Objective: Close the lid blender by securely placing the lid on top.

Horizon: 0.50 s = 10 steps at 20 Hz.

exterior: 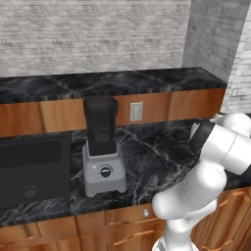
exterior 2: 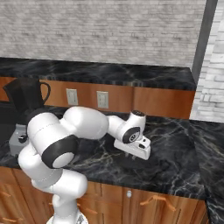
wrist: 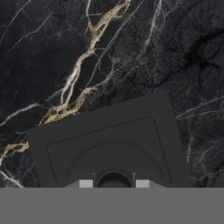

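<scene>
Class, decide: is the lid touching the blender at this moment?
Apart. In the right base view the lid lies on the counter under the gripper, while the blender stands at the far left, with bare counter between.

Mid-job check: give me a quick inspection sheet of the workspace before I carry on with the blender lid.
Surface: black marble counter with pale veins.
Job's things: blender upright near the sink, jar top uncovered; lid lying flat on the counter, well to the blender's right.
Clutter: nothing seen.
Grippers: gripper down at the lid, shut on its centre knob.
Cables: nothing seen.
Surroundings: dark sink left of the blender, wall outlets on the wooden backsplash, grey brick wall, wooden cabinets below.
</scene>
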### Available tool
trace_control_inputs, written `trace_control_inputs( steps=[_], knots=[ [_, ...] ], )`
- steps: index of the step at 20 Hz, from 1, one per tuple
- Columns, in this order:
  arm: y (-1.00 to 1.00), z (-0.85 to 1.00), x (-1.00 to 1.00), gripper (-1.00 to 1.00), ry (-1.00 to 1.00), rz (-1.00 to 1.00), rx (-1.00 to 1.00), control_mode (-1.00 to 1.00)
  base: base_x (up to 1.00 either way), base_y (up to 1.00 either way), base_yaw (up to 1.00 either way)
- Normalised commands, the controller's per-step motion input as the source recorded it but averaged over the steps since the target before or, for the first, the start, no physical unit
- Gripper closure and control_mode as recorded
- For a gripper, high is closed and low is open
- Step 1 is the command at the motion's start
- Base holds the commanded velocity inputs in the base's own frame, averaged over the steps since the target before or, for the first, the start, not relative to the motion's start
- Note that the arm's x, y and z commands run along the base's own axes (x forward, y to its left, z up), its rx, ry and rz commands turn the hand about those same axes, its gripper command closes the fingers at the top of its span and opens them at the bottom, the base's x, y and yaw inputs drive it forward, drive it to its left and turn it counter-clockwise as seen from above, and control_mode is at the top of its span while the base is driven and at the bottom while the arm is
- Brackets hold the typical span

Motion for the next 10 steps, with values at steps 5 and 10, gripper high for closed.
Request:
trace_control_inputs(
  steps=[5,10],
  knots=[
    [0.22,0.62,-0.05,1.0,-0.04,0.0,0.0,-1.0,0.0,0.0,0.0],
    [0.22,1.0,-0.13,1.0,-0.17,0.0,0.0,-1.0,0.0,0.0,0.0]
  ],
)
